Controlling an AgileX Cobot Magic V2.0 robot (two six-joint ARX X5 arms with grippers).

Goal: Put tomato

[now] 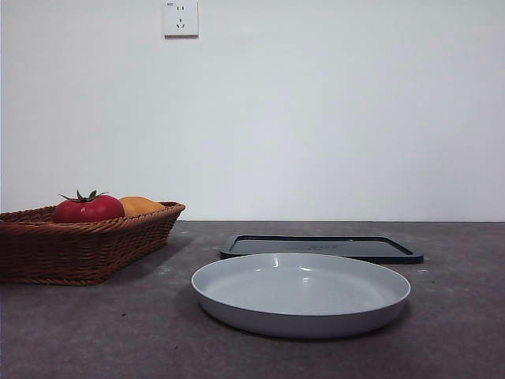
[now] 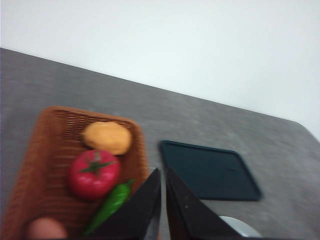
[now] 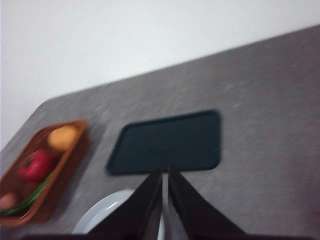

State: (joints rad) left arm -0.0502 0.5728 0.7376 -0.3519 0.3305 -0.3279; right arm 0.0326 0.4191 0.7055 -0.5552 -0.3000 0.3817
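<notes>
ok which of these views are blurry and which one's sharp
Front view: sharp, with the tomato crisp in the basket and soft shadows under the plate. Left wrist view: blurred, the left claw soft-edged. Right wrist view: the most smeared, including the dark tray.

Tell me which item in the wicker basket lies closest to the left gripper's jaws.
The long green pepper, slanting right beside the left gripper. The glossy red tomato sits behind it, the orange-yellow fruit farther still.
</notes>
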